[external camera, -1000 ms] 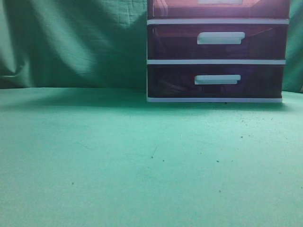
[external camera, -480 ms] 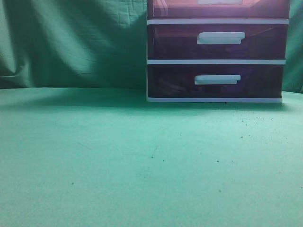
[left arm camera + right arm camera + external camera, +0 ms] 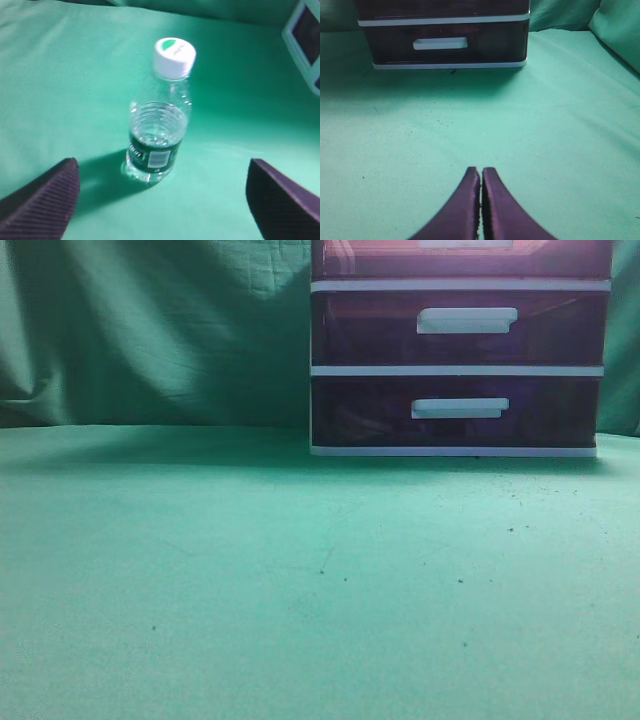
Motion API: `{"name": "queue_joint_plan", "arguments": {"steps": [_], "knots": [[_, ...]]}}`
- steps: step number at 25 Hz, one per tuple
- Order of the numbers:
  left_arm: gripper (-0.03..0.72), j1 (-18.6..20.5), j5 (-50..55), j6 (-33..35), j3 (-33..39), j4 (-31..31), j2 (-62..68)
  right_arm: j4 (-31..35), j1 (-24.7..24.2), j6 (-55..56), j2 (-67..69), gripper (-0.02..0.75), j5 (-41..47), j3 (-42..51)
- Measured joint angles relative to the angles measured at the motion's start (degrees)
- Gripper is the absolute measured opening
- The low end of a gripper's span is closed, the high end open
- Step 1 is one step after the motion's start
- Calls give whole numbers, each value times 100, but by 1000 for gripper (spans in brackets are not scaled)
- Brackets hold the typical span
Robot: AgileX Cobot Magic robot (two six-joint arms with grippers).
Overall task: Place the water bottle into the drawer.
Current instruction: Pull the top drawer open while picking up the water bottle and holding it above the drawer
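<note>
A clear water bottle (image 3: 158,129) with a white cap and a green label stands upright on the green cloth in the left wrist view. My left gripper (image 3: 162,172) is open, its two dark fingers wide apart on either side, just short of the bottle. The reddish-purple top drawer (image 3: 460,258) with a white bar handle shows at the top edge of the exterior view and looks shut. My right gripper (image 3: 481,171) is shut and empty, low over the cloth, facing the drawer unit. Neither gripper nor the bottle shows in the exterior view.
The white-framed drawer unit (image 3: 458,370) stands at the back right, with two darker purple drawers (image 3: 460,328) under the top one. Its lowest drawer shows in the right wrist view (image 3: 442,44). A corner of the unit (image 3: 305,40) lies right of the bottle. Green cloth hangs behind.
</note>
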Motion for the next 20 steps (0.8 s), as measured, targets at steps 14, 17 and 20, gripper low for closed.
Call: {"name": "queue_joint_plan", "arguments": {"steps": [14, 17, 20], "knots": [[638, -223, -1017, 0, -1270, 308, 2966, 0, 0, 0, 0, 0, 0, 0], [638, -223, -1029, 0, -1630, 296, 3543, 0, 0, 0, 0, 0, 0, 0], [638, -223, -1039, 0, -1934, 233, 4054, 0, 0, 0, 0, 0, 0, 0]]}}
